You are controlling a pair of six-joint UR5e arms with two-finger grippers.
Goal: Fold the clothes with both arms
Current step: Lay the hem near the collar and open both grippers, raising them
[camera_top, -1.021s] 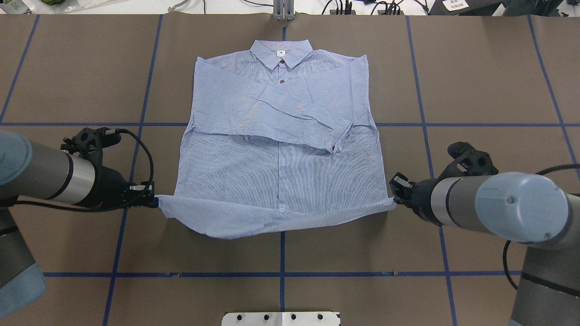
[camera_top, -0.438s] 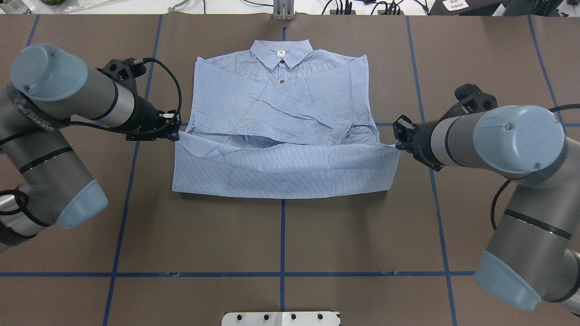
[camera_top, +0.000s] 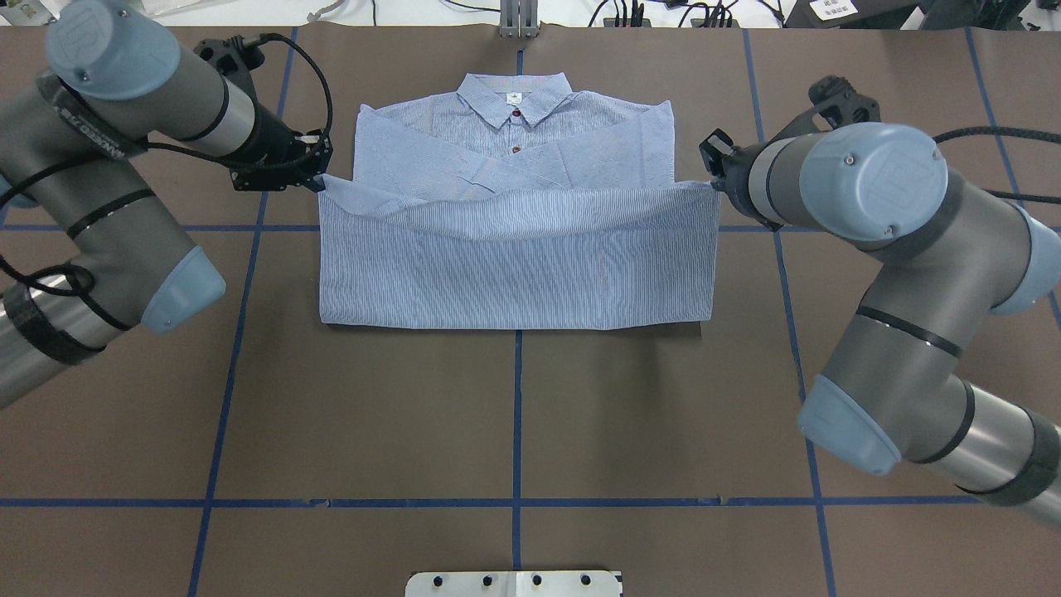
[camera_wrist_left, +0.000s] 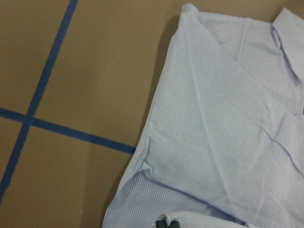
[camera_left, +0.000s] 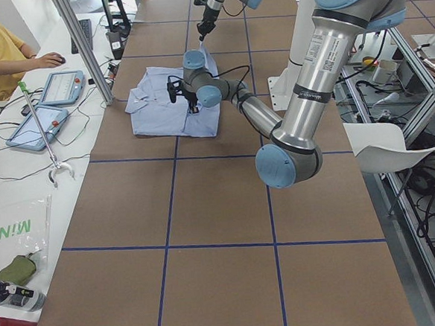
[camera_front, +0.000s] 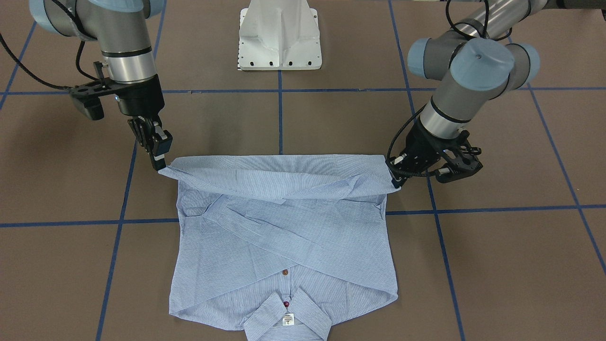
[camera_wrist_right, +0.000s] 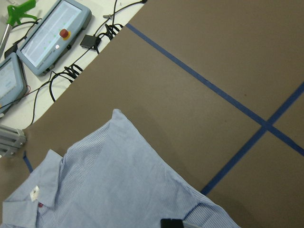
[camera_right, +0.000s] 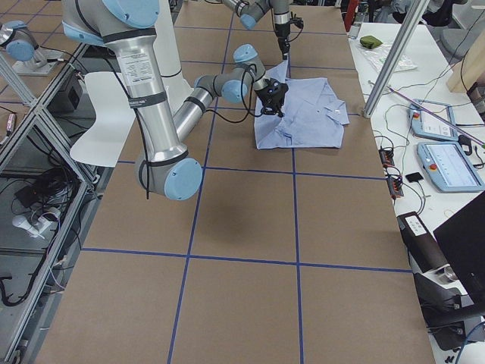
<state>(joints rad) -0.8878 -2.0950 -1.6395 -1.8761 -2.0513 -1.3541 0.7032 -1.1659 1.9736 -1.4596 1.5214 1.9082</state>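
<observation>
Brown paper-covered table [camera_front: 497,265] with blue tape grid lines. From the front-facing camera, the light blue white-striped button-up shirt [camera_front: 350,246] lies in the middle of it, collar [camera_front: 286,315] toward the operators' side and sleeves [camera_front: 246,222] crossed over the chest. The black two-finger left gripper [camera_front: 396,182] is pinched tight on one hem corner and the black two-finger right gripper [camera_front: 158,165] on the other. The hem edge [camera_front: 279,173] is stretched between them, lifted above the lower half of the shirt. Overhead, same deal: the bottom panel is doubled over toward the collar, the fold line rests on the table, and the held edge sits across the chest, short of the collar. I'd guess the bottom-to-top fold is a bit past halfway. The two side cameras are too far off to say anything about the grip. The left wrist cam looks down on the shoulder and sleeve cloth, with a dark fingertip [camera_wrist_left: 164,222] buried in fabric at the bottom edge. The right wrist cam catches the collar with its small white neck label [camera_wrist_right: 34,191], plus grey touchscreen pendants [camera_wrist_right: 52,28] past the table edge. Handling-wise it looks thin, light and floppy with zero stiffness, so the hem corners seem like the right place to hold. My guess is the edge wants tension, or the middle sags and wrinkles when it's laid down.
</observation>
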